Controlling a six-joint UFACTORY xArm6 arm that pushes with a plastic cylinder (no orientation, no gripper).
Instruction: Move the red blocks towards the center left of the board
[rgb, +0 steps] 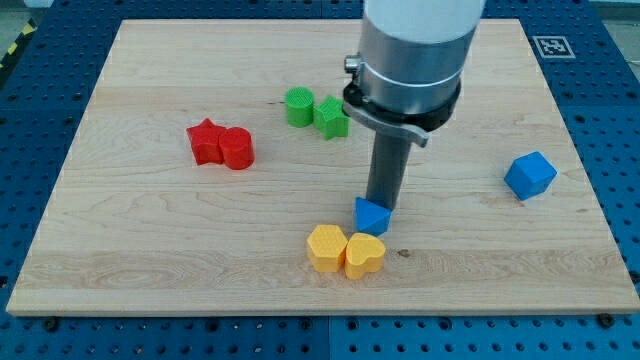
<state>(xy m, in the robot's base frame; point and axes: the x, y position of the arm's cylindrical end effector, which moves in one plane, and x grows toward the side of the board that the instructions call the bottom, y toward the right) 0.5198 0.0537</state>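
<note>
Claw absent, my tip (380, 203) touching blue block (373, 215), red star (205, 140) and red cylinder (238, 148) touching, centre-left, off board (110, 250) edges.

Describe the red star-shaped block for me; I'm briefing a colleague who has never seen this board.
Start at the wooden board and look to the view's left of middle, where two red blocks sit touching. The red star block is the one farther to the view's left, beside the red round block. Its pointed star outline sets it apart.
</note>
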